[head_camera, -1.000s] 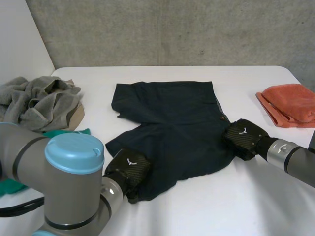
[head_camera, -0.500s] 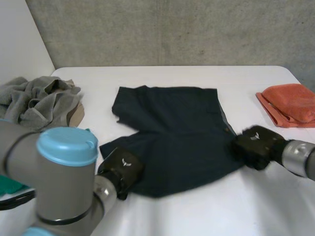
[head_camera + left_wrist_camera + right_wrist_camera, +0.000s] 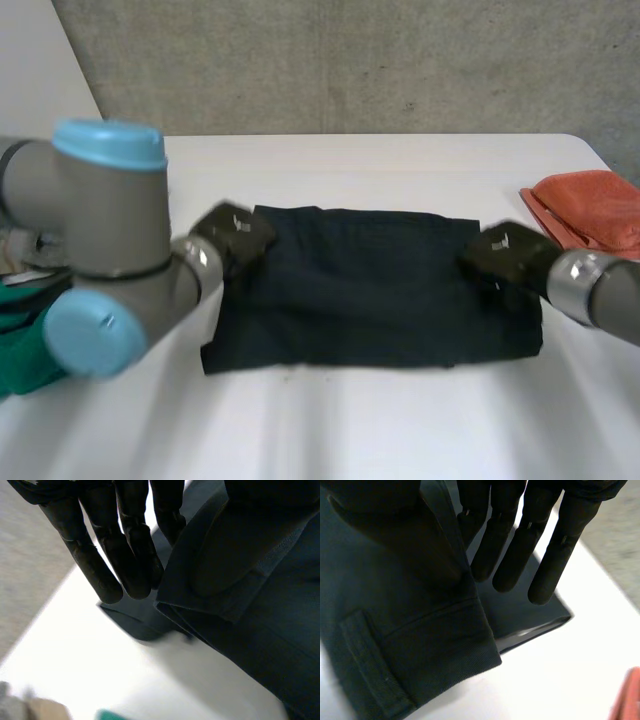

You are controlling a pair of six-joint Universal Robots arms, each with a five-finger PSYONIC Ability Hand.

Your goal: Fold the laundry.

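Shorts: the dark shorts (image 3: pixel 370 290) lie in the middle of the table (image 3: pixel 400 430), doubled into a wide band, with one of my hands at each far corner.
Left hand: my left hand (image 3: pixel 232 235) is at the far left corner. Its fingers (image 3: pixel 130 555) are straight, with the top layer's hem caught between them and the thumb, which lies on top of the cloth. It is a flat pinch, not a clench.
Right hand: my right hand (image 3: pixel 505 255) is at the far right corner. Its fingers (image 3: pixel 512 545) are straight under the hem and the thumb (image 3: pixel 405 525) presses on top, so it pinches the cloth too.
Step in hand: I judge this to be laying the folded-over half down and squaring it.
Doing it well: lower both hands level with each other, with the cloth lightly taut between them. Set the carried edge on the layer beneath before I loosen either pinch, and draw the thumbs out sideways so nothing drags.
Watch: the near left corner flares wider than the far one, so it looks to need a tug square.
Neighbours: the orange cloth (image 3: pixel 590 205) lies near my right hand and a green cloth (image 3: pixel 20 365) lies beside my left arm. I should keep clear of both.
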